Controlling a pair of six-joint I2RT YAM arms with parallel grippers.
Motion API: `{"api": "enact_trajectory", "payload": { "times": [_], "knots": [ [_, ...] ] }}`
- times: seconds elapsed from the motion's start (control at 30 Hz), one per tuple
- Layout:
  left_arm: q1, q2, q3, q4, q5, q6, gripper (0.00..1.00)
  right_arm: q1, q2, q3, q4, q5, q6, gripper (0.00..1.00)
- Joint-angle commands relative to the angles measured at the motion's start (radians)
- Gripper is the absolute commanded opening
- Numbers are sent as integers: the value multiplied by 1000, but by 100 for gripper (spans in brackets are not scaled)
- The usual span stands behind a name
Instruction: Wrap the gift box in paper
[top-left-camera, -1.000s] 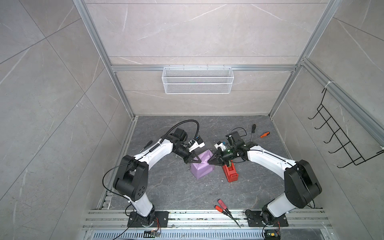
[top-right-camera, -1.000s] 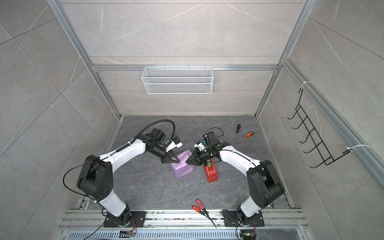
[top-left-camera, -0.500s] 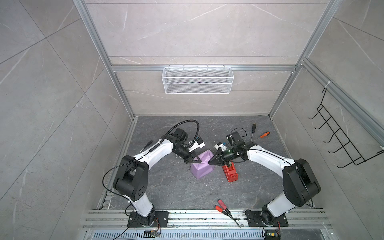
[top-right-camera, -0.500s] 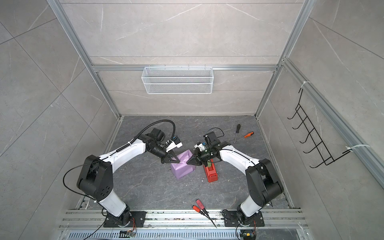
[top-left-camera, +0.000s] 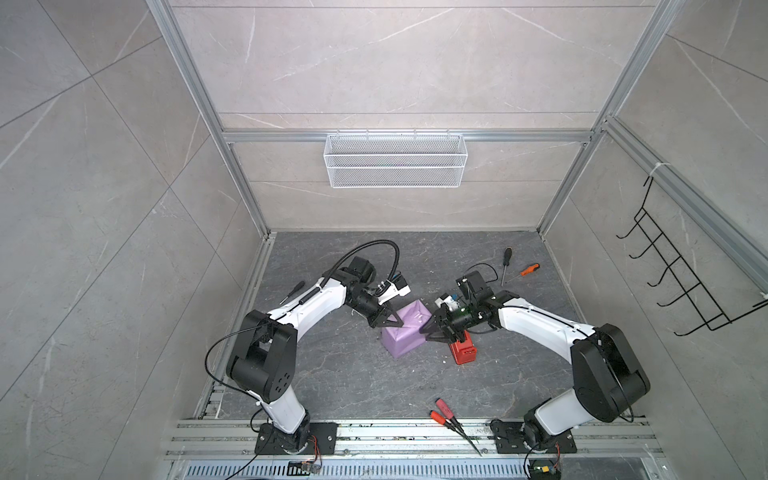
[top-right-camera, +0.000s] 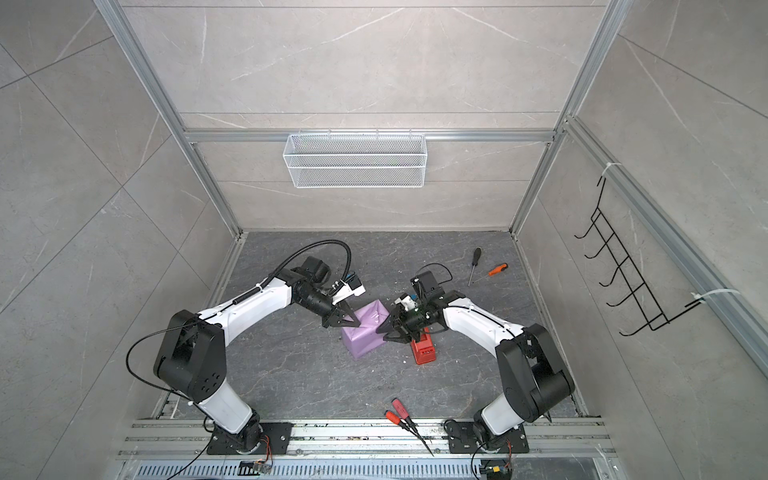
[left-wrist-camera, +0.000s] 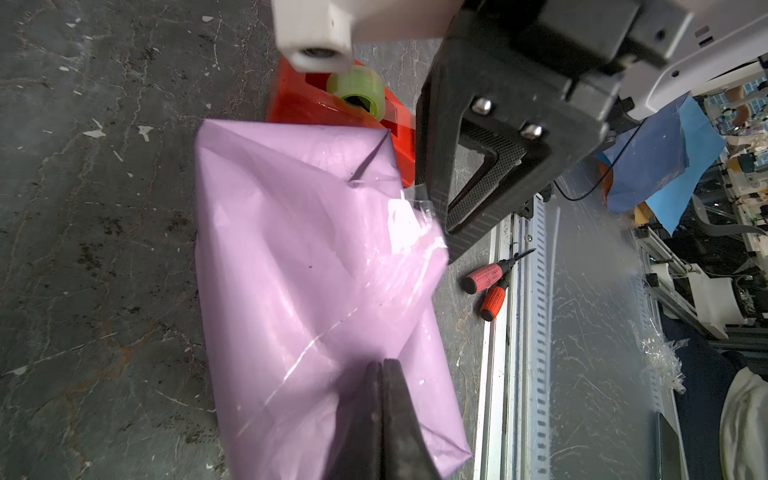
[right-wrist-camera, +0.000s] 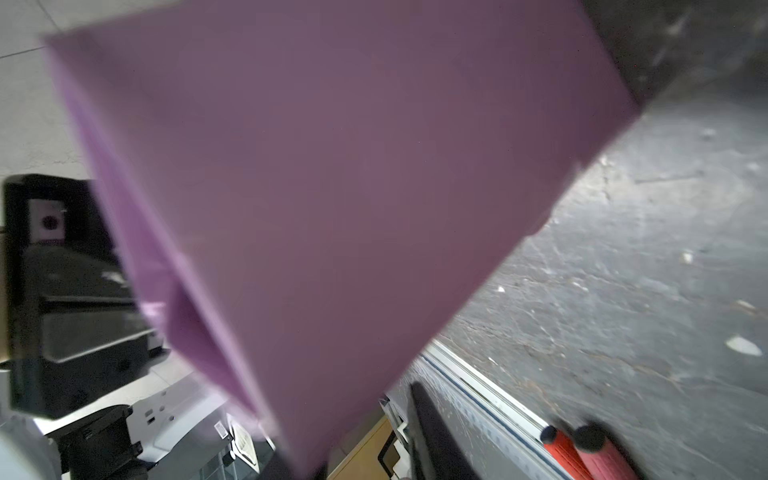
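- Cardboard of the small gift box is wholly hidden: creased lilac-purple paper (top-left-camera: 405, 332) (top-right-camera: 365, 332) covers every visible side. The wrapped box stands on the grey stone-patterned tabletop (top-left-camera: 332, 374), between the two grippers.
- Left gripper (left-wrist-camera: 381, 368) (top-left-camera: 399, 323): jaws pressed together with nothing between them, tips on the paper's top face.
- Right gripper (top-left-camera: 424, 335) (top-right-camera: 380, 335): jaws a little apart at the opposite side. Whether paper lies between them I cannot tell. The right wrist view is blurred and filled by paper (right-wrist-camera: 332, 187), with one finger (right-wrist-camera: 432, 436) showing.
- Red plastic tape dispenser (top-left-camera: 463, 353) (top-right-camera: 424, 353) sits just under the right gripper, partly covered, and holds a pale green tape roll (left-wrist-camera: 357, 89).
- White wire-mesh basket (top-left-camera: 395, 166) hangs well beyond both grippers.
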Motion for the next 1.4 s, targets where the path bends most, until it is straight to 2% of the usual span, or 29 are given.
{"api": "enact_trajectory", "payload": {
  "times": [0.0, 0.1, 0.3, 0.4, 0.53, 0.67, 0.8, 0.93, 1.17, 1.37],
  "knots": [
    [-7, 11, -36, -45, -83, 15, 0, -3, -12, 6, -10, 12, 3, 35],
    [-6, 6, -28, -57, -88, 21, 0, -3, -25, 23, -18, 11, -1, 35],
    [-7, 4, -28, -59, -92, 24, 0, -6, -146, 53, -224, 25, -149, 35],
    [-7, 11, -35, -48, -89, 19, 0, -24, -229, 119, -310, 33, -223, 33],
    [-6, 20, -22, -56, -78, 9, 0, -48, -201, 319, -421, 71, -374, 20],
    [-7, 17, -27, -52, -83, 15, 0, -47, -99, 441, -405, 77, -453, 7],
    [-7, 15, -18, -69, -94, 26, 0, -32, -9, 459, -360, 34, -452, 0],
    [-7, 26, -18, -62, -87, 23, 0, -6, 1, 431, -320, -19, -462, 0],
    [-8, 44, -16, -53, -70, 9, 0, 8, -9, 309, -279, -14, -451, 0],
    [-8, 42, -22, -49, -75, 11, 0, 32, 30, 300, -190, -9, -409, 0]
  ]
}}
